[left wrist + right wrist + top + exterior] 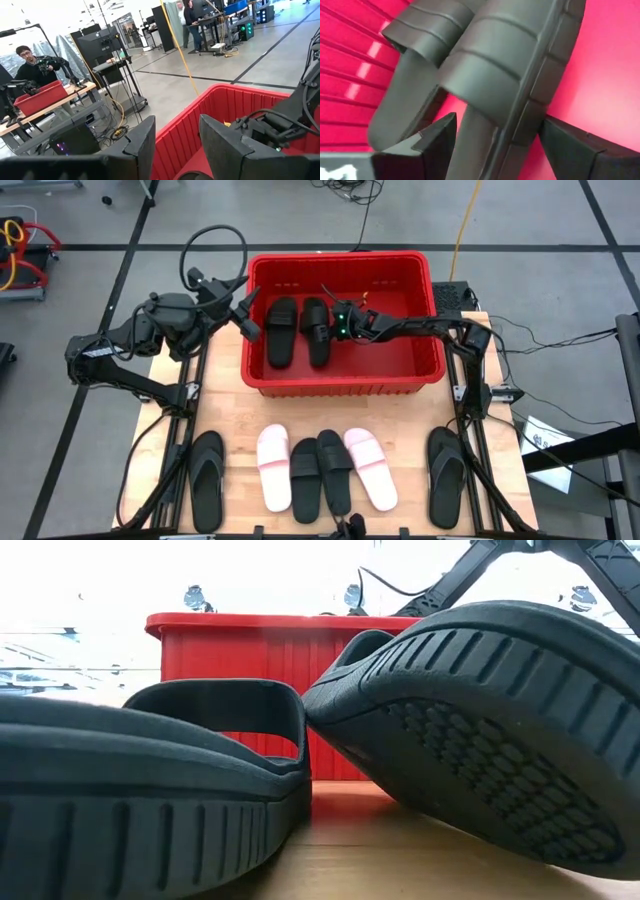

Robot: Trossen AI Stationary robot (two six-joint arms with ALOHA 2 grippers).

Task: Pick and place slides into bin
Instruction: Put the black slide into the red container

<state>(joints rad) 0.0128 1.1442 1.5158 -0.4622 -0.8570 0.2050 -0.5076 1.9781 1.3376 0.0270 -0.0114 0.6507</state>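
The red bin (345, 380) stands at the table's far middle. Two black band slides lie side by side on its floor, a left one (281, 330) and a right one (317, 332). My right gripper (330, 315) is down inside the bin, open, one finger on each long side of the right slide (495, 75). My left gripper (247, 315) is open and empty over the bin's left wall (185, 130). On the near table lie two pale pink slides (273, 465) (370, 468), two black slides (320, 472) and two black flip-flops (207, 478) (445, 475). My right gripper has its two fingers (435, 142) on either side of the right black slide, at its long edges (530, 115) just short of the band. The slide lies flat on the bin's floor. I cannot tell whether the fingers touch it.
The bin's right half (400, 350) is bare red floor. In the low view the two black slides (150, 780) (500, 730) on the near table fill the front, with the bin (260, 650) behind. People and benches stand in the room beyond.
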